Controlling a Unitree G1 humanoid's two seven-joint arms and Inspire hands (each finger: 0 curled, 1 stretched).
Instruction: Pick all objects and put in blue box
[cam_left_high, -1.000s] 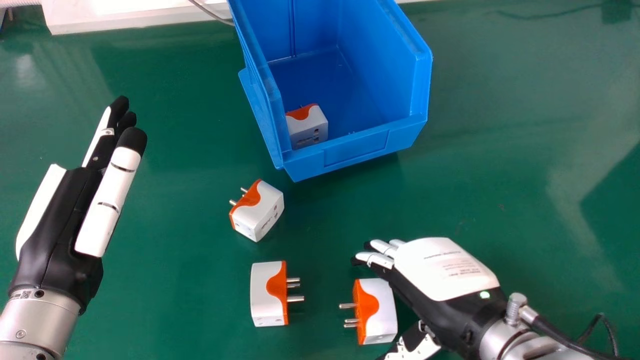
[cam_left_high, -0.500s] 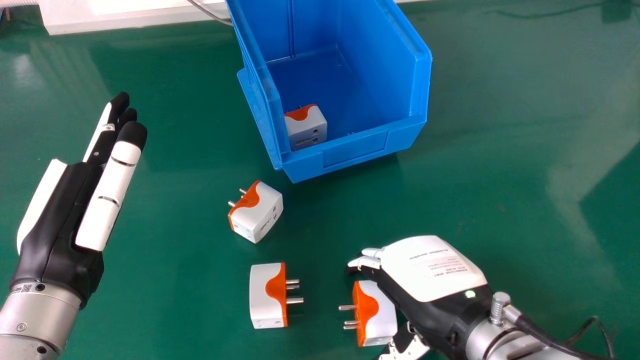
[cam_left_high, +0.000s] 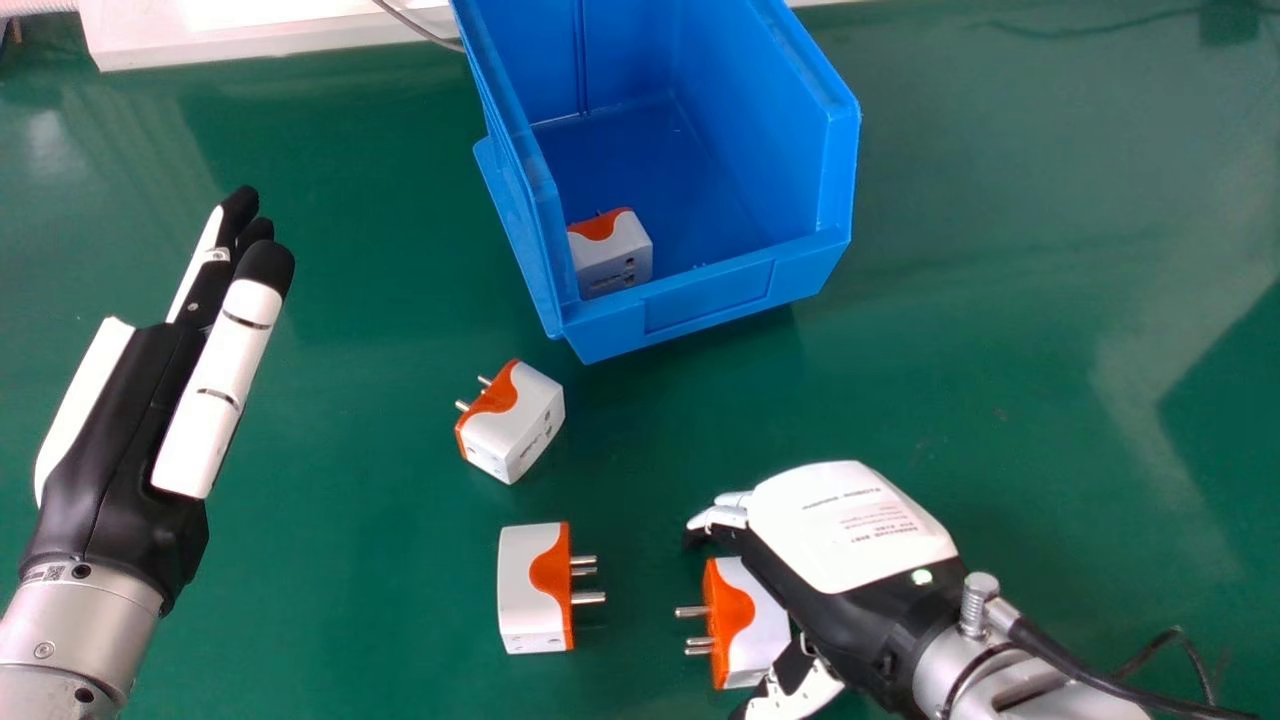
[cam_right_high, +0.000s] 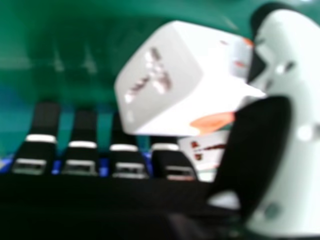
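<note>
In the head view my right hand (cam_left_high: 845, 525) is palm-down over the far edge of the right plug adapter (cam_left_high: 762, 625), thumb on its near side, fingers loosely bent. In the right hand view, that adapter (cam_right_high: 160, 85) lies between the fingers and thumb of my right hand (cam_right_high: 300, 95), not gripped; another adapter (cam_right_high: 202, 149) shows behind the fingers. A second white-orange adapter (cam_left_high: 530, 590) lies to the left, prongs facing the first. A third (cam_left_high: 515, 425) sits tilted nearer the blue box (cam_left_high: 710, 300), which holds one adapter (cam_left_high: 615, 255). My left hand (cam_left_high: 120, 430) is open at the left.
The green tabletop (cam_left_high: 1000, 350) stretches around the box. A white object (cam_left_high: 260, 35) runs along the far left edge, with a grey cable (cam_left_high: 415, 25) beside it. A black cable (cam_left_high: 1080, 677) trails from the right wrist.
My right hand has moved left, further over the right adapter, and its fingers have bent downward. The left hand has shifted very slightly. The adapters keep their places.
</note>
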